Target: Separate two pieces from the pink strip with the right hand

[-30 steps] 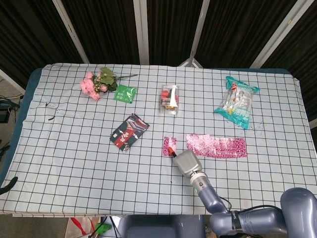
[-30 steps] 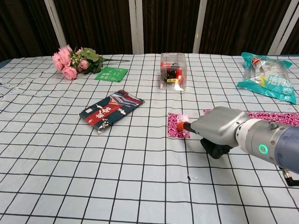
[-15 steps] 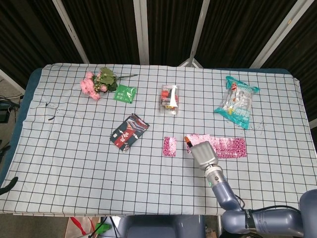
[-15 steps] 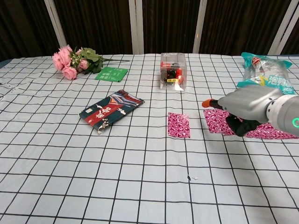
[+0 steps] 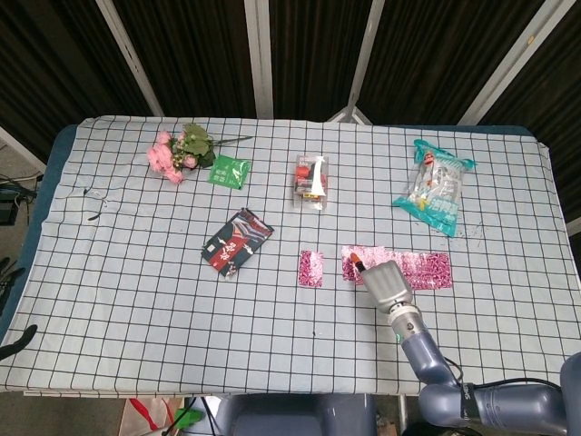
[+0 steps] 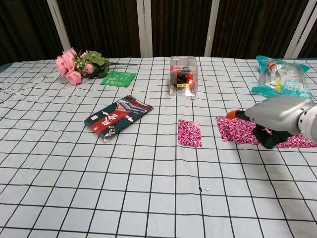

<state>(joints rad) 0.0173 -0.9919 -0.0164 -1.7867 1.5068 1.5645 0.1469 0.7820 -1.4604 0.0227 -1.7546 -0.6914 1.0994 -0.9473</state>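
Note:
The pink strip [image 5: 424, 270] [image 6: 238, 130] lies flat on the checked cloth at the right. One separate pink piece [image 5: 311, 268] [image 6: 189, 132] lies about a grid square to its left. My right hand [image 5: 388, 284] [image 6: 278, 115] hovers over the strip's left end, back upward. One orange-tipped finger [image 5: 356, 262] [image 6: 232, 114] points left over the strip's left edge, and the other fingers curl underneath, holding nothing. Much of the strip's left half is hidden under the hand in the head view. A dark finger of my left hand shows at the left edge of the head view.
Pink flowers [image 5: 177, 150] [image 6: 79, 63] and a green packet [image 5: 230, 171] [image 6: 118, 78] lie at the back left. A clear box [image 5: 310, 180] [image 6: 183, 75] stands at the back centre, a dark printed packet [image 5: 237, 241] [image 6: 118, 117] left of the piece, a teal snack bag [image 5: 435, 186] [image 6: 282, 82] at the back right.
My right hand has left the separate pink piece and moved right to the left end of the strip. The piece stays where it was.

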